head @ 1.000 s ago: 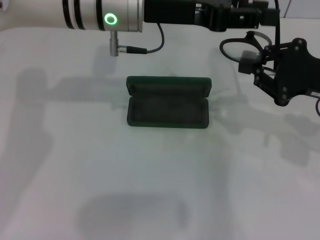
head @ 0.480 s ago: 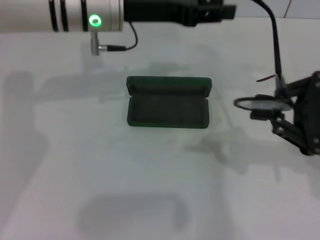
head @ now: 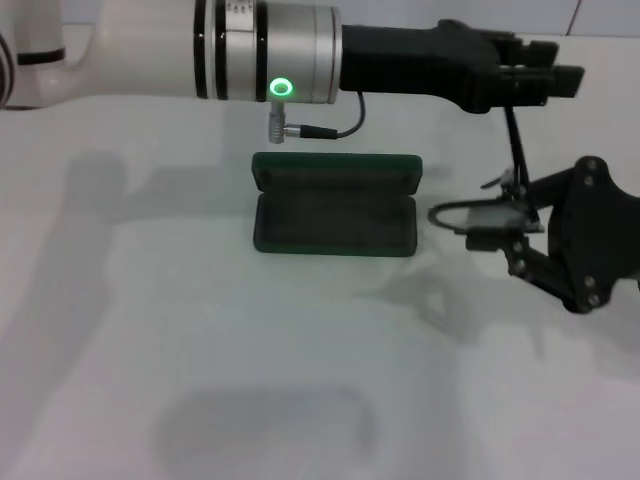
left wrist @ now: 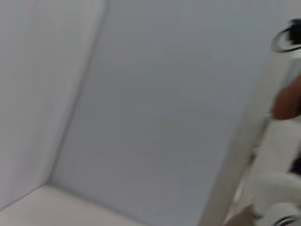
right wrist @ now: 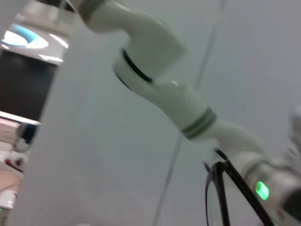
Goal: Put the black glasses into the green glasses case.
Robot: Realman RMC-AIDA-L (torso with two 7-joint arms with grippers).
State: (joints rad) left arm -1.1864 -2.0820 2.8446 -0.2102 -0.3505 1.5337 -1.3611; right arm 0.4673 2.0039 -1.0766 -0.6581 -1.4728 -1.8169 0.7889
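**Glasses in right hand, beside the open case**

Case (head: 335, 204) sits open on the white bench (head: 300, 380), lid tipped up at the far side, lined tray facing up with nothing in it.

Right hand (head: 500, 225) is just right of the case, above the bench, fingers closed on the glasses (head: 470, 214). The frame lies roughly level, one lens rim reaching toward the case's right end but apart from it. One temple arm sticks up from the hand. In the right wrist view the glasses (right wrist: 221, 193) show as a thin black rim and temple arm close to the camera, with the white left arm behind them.

Left arm stretches across the far side of the bench, behind the case, green ring light lit on the wrist. Left hand (head: 540, 82) is above and behind the right hand, clear of the case; looks like it holds nothing, but whether its fingers are open or closed I can't tell from this angle. Left wrist view shows mostly blurred wall
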